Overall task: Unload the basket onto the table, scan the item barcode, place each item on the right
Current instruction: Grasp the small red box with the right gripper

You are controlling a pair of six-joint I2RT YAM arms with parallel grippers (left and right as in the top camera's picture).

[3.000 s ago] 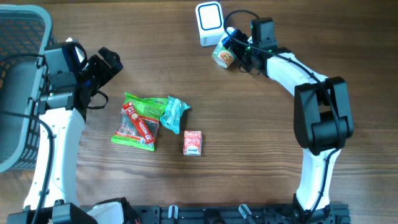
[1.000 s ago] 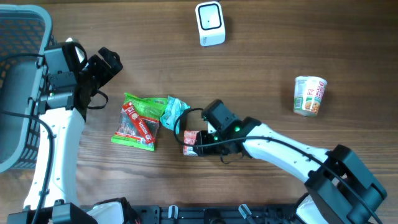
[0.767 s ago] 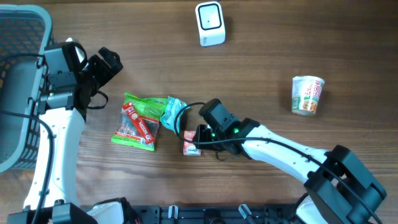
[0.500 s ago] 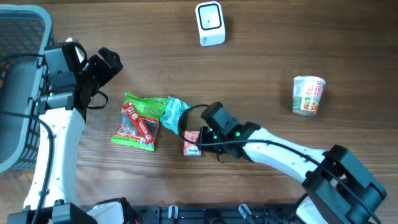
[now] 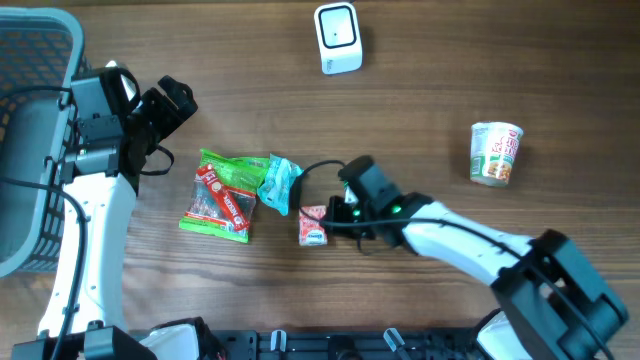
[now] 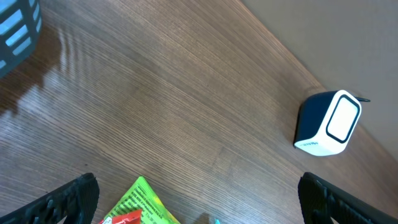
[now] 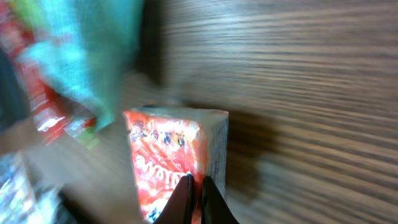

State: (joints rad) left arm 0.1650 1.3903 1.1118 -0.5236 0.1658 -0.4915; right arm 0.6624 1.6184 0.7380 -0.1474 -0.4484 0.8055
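The item, a small red carton (image 5: 313, 225), lies on the wooden table just right of the snack packets. My right gripper (image 5: 333, 214) reaches it from the right. In the right wrist view the two fingertips (image 7: 186, 196) are pressed together on the carton's (image 7: 165, 149) near edge, where its red face meets its grey side. The white barcode scanner (image 5: 337, 37) stands at the table's far edge, well away from the carton; the left wrist view shows the scanner (image 6: 328, 122) too. My left gripper (image 5: 170, 100) hovers open at the left, holding nothing, its fingers spread wide in its own view (image 6: 199, 202).
A green and red snack packet (image 5: 225, 195) and a teal packet (image 5: 279, 183) lie just left of the carton. A cup of noodles (image 5: 497, 152) lies at the right. A grey basket (image 5: 40, 30) fills the far left corner.
My right gripper has moved toward the near side of the table and closed its fingers onto the red carton; the carton nudged a little right with it. The left arm stayed still.
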